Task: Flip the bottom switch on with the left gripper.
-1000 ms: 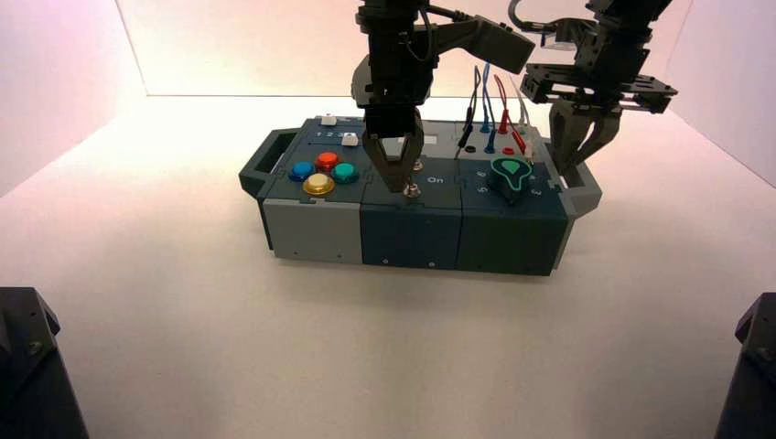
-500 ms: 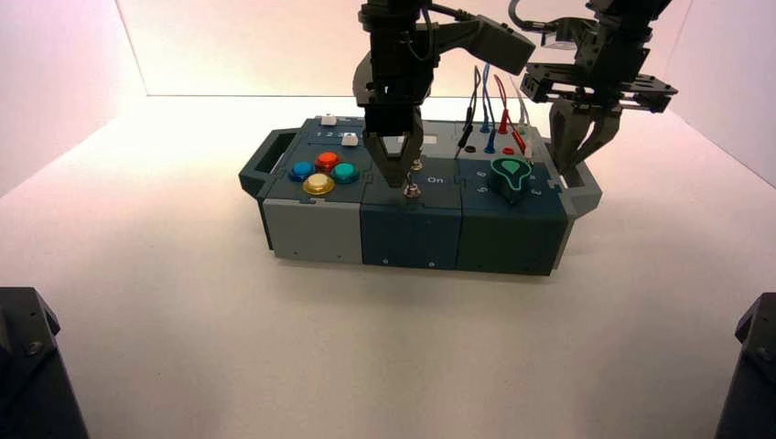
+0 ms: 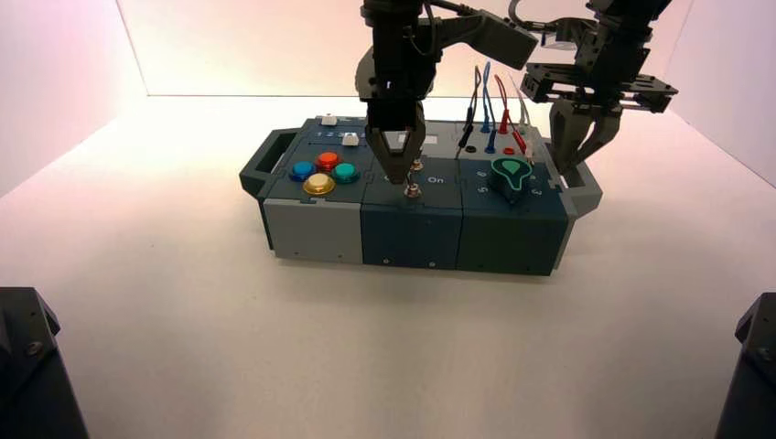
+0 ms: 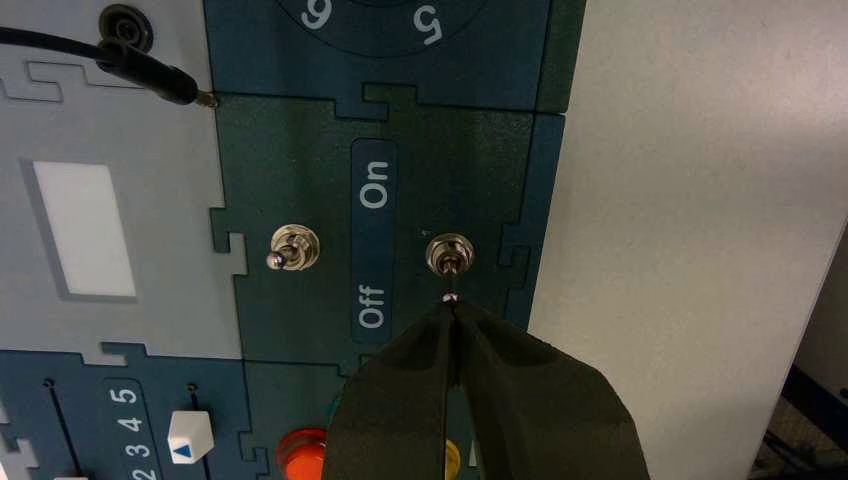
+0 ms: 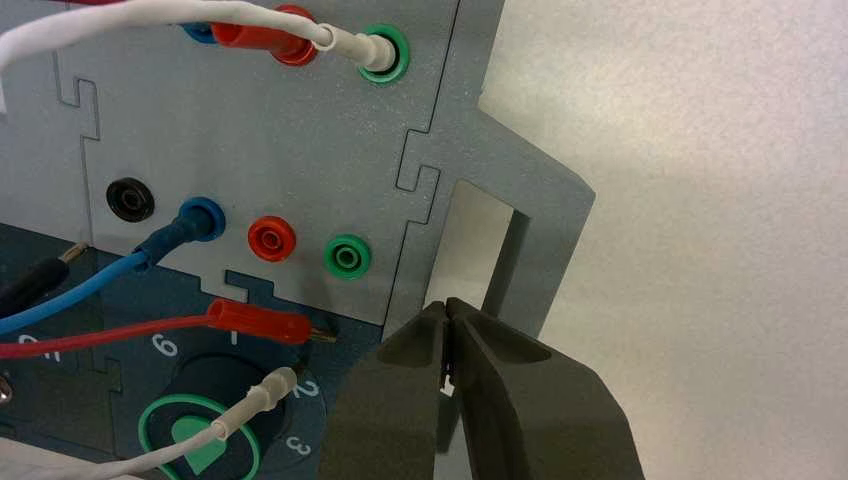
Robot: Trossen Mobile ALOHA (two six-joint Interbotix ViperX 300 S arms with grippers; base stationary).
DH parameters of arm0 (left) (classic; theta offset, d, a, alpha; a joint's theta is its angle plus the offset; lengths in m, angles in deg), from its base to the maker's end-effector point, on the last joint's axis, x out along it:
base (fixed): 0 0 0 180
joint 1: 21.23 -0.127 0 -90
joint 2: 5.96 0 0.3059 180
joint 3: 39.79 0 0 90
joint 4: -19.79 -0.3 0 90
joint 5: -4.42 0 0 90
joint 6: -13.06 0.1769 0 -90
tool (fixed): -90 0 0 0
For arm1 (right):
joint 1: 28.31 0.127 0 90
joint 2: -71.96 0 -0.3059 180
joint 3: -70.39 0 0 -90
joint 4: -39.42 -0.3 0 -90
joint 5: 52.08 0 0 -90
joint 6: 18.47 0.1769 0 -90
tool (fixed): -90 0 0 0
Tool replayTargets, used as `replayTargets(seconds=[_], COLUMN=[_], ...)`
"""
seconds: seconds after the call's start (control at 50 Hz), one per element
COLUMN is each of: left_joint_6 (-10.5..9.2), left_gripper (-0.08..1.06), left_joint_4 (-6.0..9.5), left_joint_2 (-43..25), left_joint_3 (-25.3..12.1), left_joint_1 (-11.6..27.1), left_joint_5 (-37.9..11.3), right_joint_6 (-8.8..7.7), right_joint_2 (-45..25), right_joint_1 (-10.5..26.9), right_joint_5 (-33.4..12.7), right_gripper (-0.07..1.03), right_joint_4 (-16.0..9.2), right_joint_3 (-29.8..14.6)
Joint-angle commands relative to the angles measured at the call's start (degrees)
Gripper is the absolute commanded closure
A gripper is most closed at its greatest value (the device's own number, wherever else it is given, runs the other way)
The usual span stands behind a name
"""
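One lever to shift: bottom switch [image 4: 450, 256], front-ctr of box, leaning toward Off. L gripper [image 4: 451, 303], clenched empty, tips at lever end, Off side; req'd push: toward On. R gripper [image 5: 447, 305] idle, R handle [image 5: 555, 215].

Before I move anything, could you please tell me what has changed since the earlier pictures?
The left pincer, closed at the bottom switch, has shifted slightly farther from the box's near edge or higher. I see nothing gripped or released. The right pincer, by the box's right handle, and the box stayed put.
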Motion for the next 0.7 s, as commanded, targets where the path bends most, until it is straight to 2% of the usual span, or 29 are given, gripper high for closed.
replayTargets(seconds=[0.02,0.26,0.36,0.46,0.7], left_joint_6=[0.09,0.09,-0.18,-0.62,-1.76], left_gripper=[1.01,1.01,1.01,1.01,1.01], left_joint_4=[0.35,0.79,0.88,0.44,0.35], left_joint_2=[0.79,-4.31,-5.19,-3.78,5.1], left_joint_3=[-2.29,-8.44,-8.79,-7.82,-0.18], left_joint_1=[0.79,5.01,5.01,4.66,0.26], left_joint_5=[0.26,-1.41,-1.85,-2.02,-1.41], right_joint_6=[-0.09,-0.09,-0.09,-0.09,-0.09], right_joint_2=[0.88,0.62,0.44,0.44,0.53], right_joint_1=[0.09,0.09,0.09,0.09,0.09], right_joint_5=[0.0,-0.09,-0.35,-0.35,-0.44], right_gripper=[0.98,0.98,0.98,0.98,0.98], right_joint_4=[-0.09,-0.09,-0.09,-0.09,-0.18], right_joint_3=[-1.32,-1.32,-1.23,-1.32,-1.49])
